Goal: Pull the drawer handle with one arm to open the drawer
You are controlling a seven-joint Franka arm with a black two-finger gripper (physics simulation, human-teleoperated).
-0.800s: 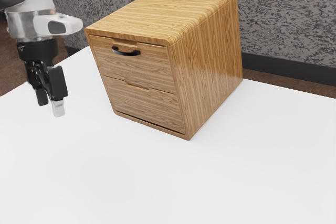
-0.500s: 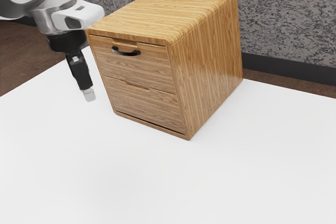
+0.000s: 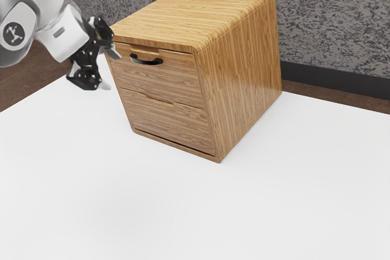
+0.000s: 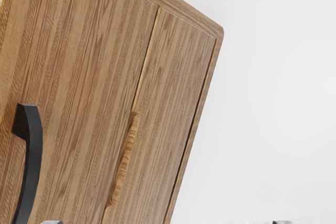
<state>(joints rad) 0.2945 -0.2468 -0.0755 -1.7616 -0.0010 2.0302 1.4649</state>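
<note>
The drawer (image 3: 159, 80) sits flush in the cabinet (image 3: 237, 59), near the tabletop's (image 3: 244, 211) far edge, so nothing is opened yet. The gripper (image 3: 108, 69), jaws wide apart and empty, hovers just beside the handle (image 3: 146, 60). Grasping and pulling remain.

No words or numbers can be read. A white emblem (image 3: 13, 33) is borne on the arm's (image 3: 64, 28) grey joint cap, near the cabinet (image 3: 234, 59).

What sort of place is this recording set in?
Probably a simulated indoor room set up as a plain test bench: a white table bearing one wooden two-drawer cabinet, backed by a grey speckled wall with a dark baseboard.
</note>
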